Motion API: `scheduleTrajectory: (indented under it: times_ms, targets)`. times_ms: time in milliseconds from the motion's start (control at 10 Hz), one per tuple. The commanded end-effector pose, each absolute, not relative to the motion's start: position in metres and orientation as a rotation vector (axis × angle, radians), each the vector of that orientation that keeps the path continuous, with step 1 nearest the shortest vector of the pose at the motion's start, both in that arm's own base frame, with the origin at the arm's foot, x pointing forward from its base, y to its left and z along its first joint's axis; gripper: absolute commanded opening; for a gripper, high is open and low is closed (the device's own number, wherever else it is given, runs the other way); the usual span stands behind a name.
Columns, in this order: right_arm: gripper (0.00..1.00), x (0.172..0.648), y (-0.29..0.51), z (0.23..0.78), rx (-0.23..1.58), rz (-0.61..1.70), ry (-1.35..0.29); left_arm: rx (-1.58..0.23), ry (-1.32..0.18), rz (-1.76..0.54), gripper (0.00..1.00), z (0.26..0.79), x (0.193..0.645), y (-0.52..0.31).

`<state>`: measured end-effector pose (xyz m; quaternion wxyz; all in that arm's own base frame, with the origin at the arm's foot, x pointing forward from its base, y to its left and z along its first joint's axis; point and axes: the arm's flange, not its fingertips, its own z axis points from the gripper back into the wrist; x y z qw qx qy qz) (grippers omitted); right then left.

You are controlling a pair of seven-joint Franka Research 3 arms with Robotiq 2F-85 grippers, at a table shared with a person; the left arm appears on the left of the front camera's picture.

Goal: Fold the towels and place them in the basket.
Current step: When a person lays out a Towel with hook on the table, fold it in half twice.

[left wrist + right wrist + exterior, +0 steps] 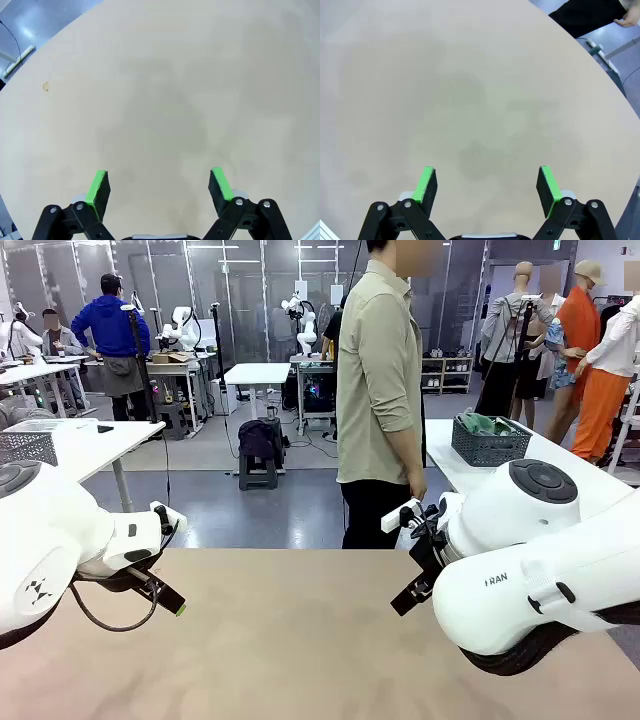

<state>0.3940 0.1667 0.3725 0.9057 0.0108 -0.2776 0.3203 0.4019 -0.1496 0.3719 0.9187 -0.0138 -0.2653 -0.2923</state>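
Observation:
A dark grey mesh basket (490, 441) stands on a white side table behind the far right of my table, with crumpled green towels (484, 424) inside it. My left gripper (166, 592) hangs low over the left side of the bare tan table (300, 640). Its jaws are open with nothing between them (159, 182). My right gripper (411, 596) hovers over the right side, also open and empty (486, 180). Both sets of green pads (98, 186) (426, 183) point down at plain tabletop.
A person in an olive shirt (378, 370) stands side-on at the table's far edge, one hand (416, 486) hanging down. A second mesh basket (28, 447) rests on a white table at the left. The table's rounded edge shows in both wrist views.

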Motion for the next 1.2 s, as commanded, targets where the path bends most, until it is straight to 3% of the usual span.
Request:
scheduleTrajectory:
  times_ms: [0, 700, 900, 1100]
  targets:
    - [1.00, 0.394, 0.167, 0.373, 0.022, 0.662, -0.573, -0.028, -0.545, -0.601, 1.00, 0.372, 0.402, -0.150]
    - [1.00, 0.394, 0.167, 0.373, 0.022, 0.663, -0.573, -0.028, -0.545, -0.602, 1.00, 0.372, 0.402, -0.150]
    - [1.00, 0.398, 0.154, 0.399, 0.045, 0.677, -0.571, -0.083, -0.561, -0.620, 1.00, 0.404, 0.411, -0.146]
    - [1.00, 0.397, 0.127, 0.457, 0.109, 0.672, -0.625, -0.170, -0.597, -0.609, 1.00, 0.473, 0.424, -0.130]
